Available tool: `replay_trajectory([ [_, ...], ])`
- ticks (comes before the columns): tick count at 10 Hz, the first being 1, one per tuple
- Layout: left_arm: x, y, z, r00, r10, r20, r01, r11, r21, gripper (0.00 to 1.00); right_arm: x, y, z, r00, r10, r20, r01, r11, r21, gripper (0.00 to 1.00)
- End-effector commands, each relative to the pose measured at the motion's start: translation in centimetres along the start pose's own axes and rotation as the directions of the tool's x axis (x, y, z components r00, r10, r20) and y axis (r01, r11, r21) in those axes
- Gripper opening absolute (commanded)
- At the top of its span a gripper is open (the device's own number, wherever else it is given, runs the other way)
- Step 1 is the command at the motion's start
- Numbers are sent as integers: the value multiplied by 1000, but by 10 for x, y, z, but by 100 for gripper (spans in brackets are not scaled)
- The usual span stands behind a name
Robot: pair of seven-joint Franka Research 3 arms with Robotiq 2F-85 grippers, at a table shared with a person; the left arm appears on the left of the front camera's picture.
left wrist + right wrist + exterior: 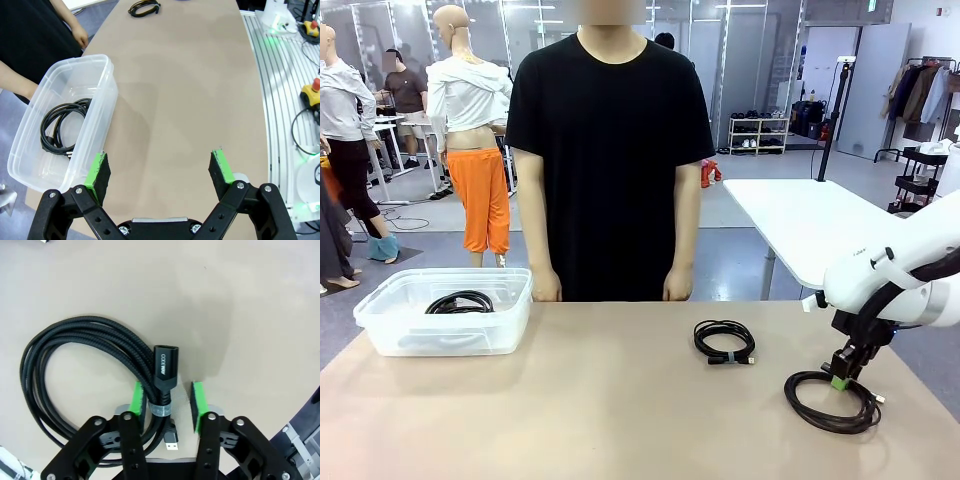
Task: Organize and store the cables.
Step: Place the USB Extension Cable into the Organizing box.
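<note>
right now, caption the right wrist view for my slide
right fingers closing around the tied end of a coiled black cable on the tan table

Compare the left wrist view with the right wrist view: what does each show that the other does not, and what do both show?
Left wrist view, not the right: the open left tool, a clear bin holding a coiled cable, a second cable farther off, a person's hand. Right wrist view, not the left: the right tool closing around a third cable at its tie, beside its black plug. Both: the tan table.
</note>
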State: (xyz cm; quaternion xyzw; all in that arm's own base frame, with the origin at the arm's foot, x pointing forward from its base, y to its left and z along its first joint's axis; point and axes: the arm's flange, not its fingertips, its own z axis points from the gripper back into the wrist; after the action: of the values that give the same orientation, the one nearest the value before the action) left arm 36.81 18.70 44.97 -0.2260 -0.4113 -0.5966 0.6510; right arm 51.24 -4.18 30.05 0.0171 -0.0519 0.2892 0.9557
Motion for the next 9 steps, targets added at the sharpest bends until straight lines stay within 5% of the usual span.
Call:
replay_trajectory([
  [1,1,-3,0,1000,-19,20,19,1000,3,100,4,3,3,999,-23,-36,23,1000,-9,4],
  [7,1,-3,0,1000,-19,20,19,1000,3,100,19,34,82,990,-120,-73,119,993,-17,3],
  [9,1,-3,0,1000,-19,20,19,1000,3,100,17,47,99,987,-156,-24,156,988,3,3],
])
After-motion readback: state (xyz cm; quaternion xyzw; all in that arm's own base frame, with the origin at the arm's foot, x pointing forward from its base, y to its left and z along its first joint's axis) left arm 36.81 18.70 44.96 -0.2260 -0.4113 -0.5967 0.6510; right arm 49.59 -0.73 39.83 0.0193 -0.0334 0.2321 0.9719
